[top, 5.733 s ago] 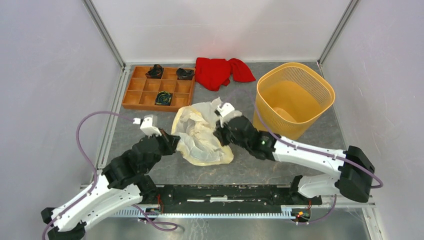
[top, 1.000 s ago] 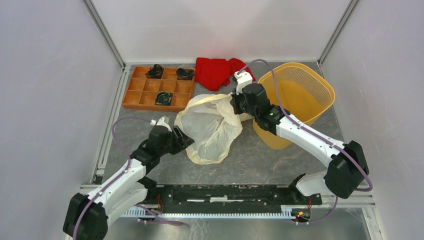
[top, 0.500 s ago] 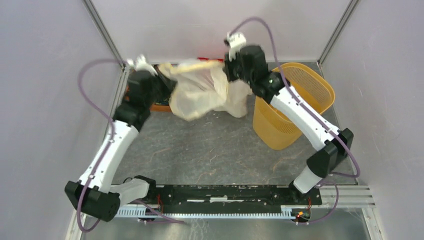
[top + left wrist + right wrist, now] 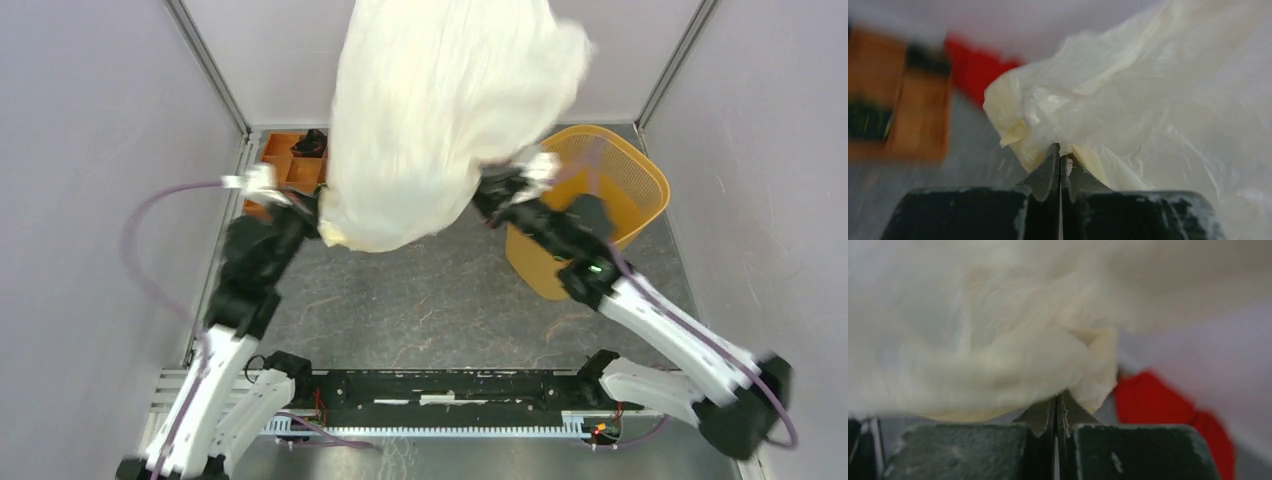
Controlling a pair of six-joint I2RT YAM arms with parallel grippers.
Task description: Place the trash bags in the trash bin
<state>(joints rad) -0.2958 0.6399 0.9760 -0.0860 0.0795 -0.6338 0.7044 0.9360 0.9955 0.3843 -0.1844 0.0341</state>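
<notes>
The bag (image 4: 440, 110) is ballooning high above the bench (image 4: 430, 300), clear of the surface and just left of the bin (image 4: 620, 165), not in it. Puffed this wide with trapped air, it is likely to drape over the rim or tip the light bin instead of dropping inside. The thin film is being held only by small pinches at its edge, so a tug could slip or tear it. The left arm (image 4: 250, 280) is reaching forward to the bag's lower-left edge, and the right arm (image 4: 640, 300) is stretching across in front of the bin. The left hand (image 4: 1060, 156) and right hand (image 4: 1055, 407) are each clamping shut on film.
</notes>
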